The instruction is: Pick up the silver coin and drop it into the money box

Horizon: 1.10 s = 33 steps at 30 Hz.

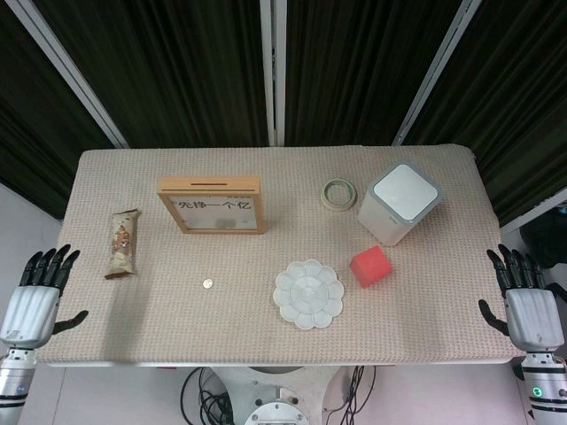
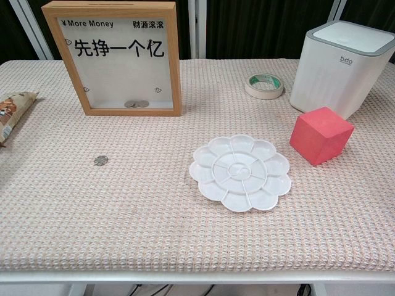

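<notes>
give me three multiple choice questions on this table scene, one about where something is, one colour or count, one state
1. Where does the silver coin lie?
A. on the cloth in front of the money box
B. in the white palette
C. on the tape roll

2. What colour is the cube?
A. blue
B. red
C. green

3. What is the left hand doing?
A. holding the coin
B. pressing the bin
C. holding nothing, at the table's edge

Answers: 1 A, the coin sits on bare cloth nearer the robot than the frame. 2 B, both views show it red. 3 C, its fingers are apart and nothing is in them.
</notes>
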Each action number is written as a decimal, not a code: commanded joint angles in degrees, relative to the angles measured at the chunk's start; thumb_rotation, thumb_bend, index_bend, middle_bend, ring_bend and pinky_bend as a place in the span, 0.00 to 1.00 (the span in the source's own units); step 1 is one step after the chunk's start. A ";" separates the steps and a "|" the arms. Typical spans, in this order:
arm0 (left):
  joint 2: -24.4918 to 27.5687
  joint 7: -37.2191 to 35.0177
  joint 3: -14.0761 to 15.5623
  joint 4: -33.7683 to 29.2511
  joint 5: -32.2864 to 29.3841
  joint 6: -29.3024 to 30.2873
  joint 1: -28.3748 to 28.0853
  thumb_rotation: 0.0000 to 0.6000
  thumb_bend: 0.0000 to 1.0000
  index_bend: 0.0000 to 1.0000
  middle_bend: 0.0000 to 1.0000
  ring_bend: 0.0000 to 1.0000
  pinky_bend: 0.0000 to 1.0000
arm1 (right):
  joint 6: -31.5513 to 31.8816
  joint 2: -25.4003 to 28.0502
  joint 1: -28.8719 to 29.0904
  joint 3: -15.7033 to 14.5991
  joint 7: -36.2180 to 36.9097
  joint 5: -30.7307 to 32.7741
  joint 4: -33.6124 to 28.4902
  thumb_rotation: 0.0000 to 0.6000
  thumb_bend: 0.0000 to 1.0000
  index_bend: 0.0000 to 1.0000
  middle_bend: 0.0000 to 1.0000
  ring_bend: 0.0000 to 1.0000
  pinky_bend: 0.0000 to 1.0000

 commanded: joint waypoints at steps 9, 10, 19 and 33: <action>0.63 2.04 0.72 -1.90 2.11 0.68 0.07 1.00 0.02 0.04 0.00 0.00 0.02 | 1.13 0.24 -0.66 -0.35 1.40 -0.66 0.62 1.00 0.25 0.00 0.00 0.00 0.00; 0.79 2.28 0.78 -2.17 2.27 0.76 0.10 1.00 0.02 0.04 0.00 0.00 0.02 | 1.35 0.24 -0.76 -0.36 1.52 -0.76 0.65 1.00 0.25 0.00 0.00 0.00 0.00; 0.87 4.27 1.54 -4.14 4.03 -0.21 -0.49 1.00 0.02 0.05 0.00 0.00 0.03 | 1.02 0.45 -0.63 0.03 2.47 -0.18 1.10 1.00 0.25 0.00 0.00 0.00 0.00; -8.10 7.63 0.61 -1.26 9.29 -11.48 -10.23 1.00 0.03 0.14 0.09 0.00 0.11 | 0.97 0.68 -0.68 0.31 3.75 0.32 1.99 1.00 0.25 0.00 0.00 0.00 0.00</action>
